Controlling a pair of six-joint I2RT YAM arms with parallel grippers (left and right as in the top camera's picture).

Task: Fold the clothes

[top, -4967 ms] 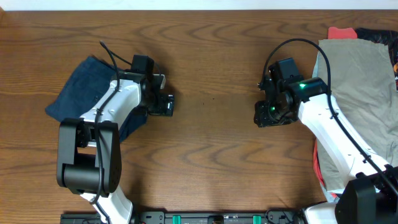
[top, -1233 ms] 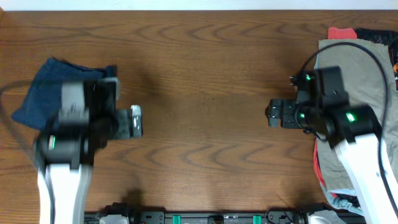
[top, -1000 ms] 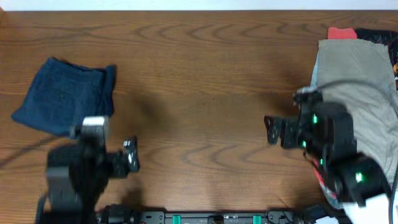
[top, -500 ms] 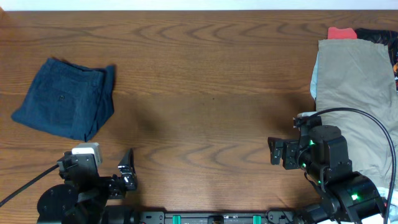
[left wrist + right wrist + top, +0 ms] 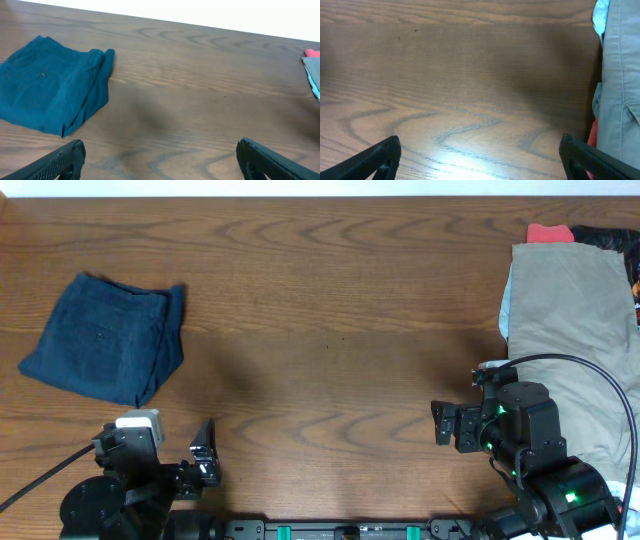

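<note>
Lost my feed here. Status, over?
Left gripper open, right gripper open, both empty. Navy shorts folded, far left. Khaki garment spread out, right. Nothing blocking.

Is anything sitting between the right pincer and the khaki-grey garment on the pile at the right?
Nothing visible does. Only bare brown wooden table lies between the open right pincer and the khaki-grey fabric garment. The folded navy-blue shorts lie well away on the table's left side.
</note>
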